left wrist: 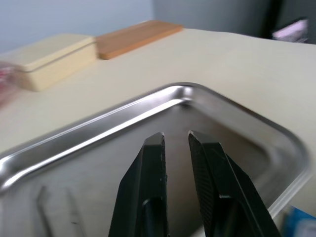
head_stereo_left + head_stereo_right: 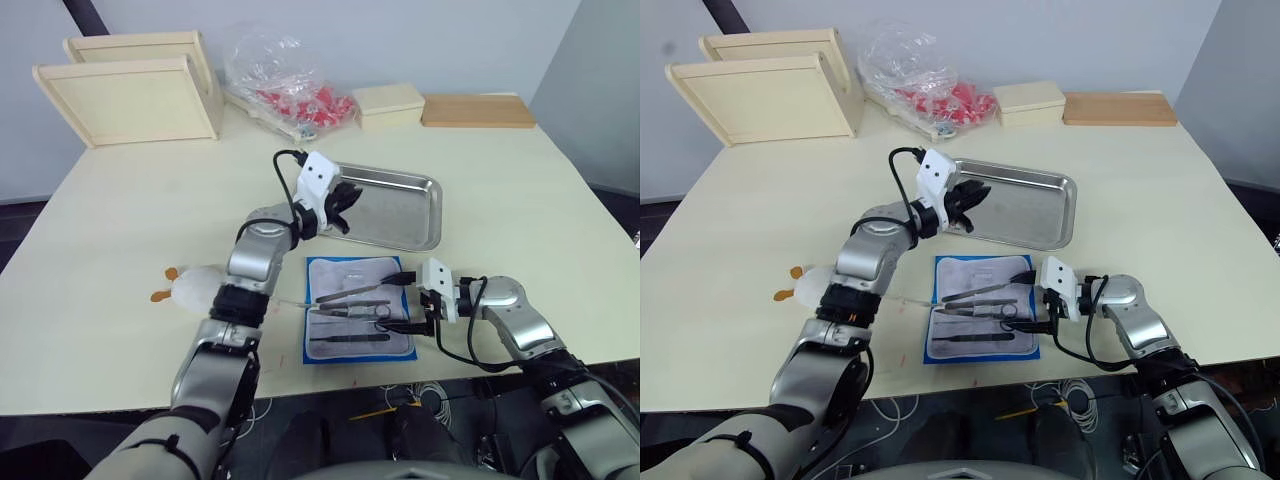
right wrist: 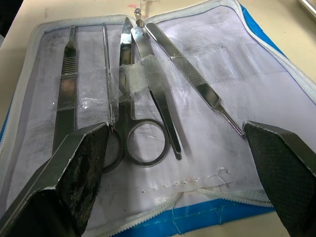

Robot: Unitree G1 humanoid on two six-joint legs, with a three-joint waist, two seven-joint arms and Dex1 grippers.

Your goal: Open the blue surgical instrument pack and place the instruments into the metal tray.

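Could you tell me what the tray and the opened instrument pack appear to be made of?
The tray looks like polished stainless steel: bright, with mirror-like reflections along its rim. The pack seems blue fabric with a whitish lining and clear plastic pockets, judging by the zip, stitching and glossy wrinkles.

Blue surgical instrument pack (image 2: pixel 358 309) lies unfolded flat, lower centre of frame, whitish panel up, blue border showing. Instruments (image 3: pixel 143 94) lie across the panel: ring-handled scissors, slim forceps, flat tweezers. Metal tray (image 2: pixel 417 214) sits just above the pack, centre frame, shiny, shallow, rounded corners
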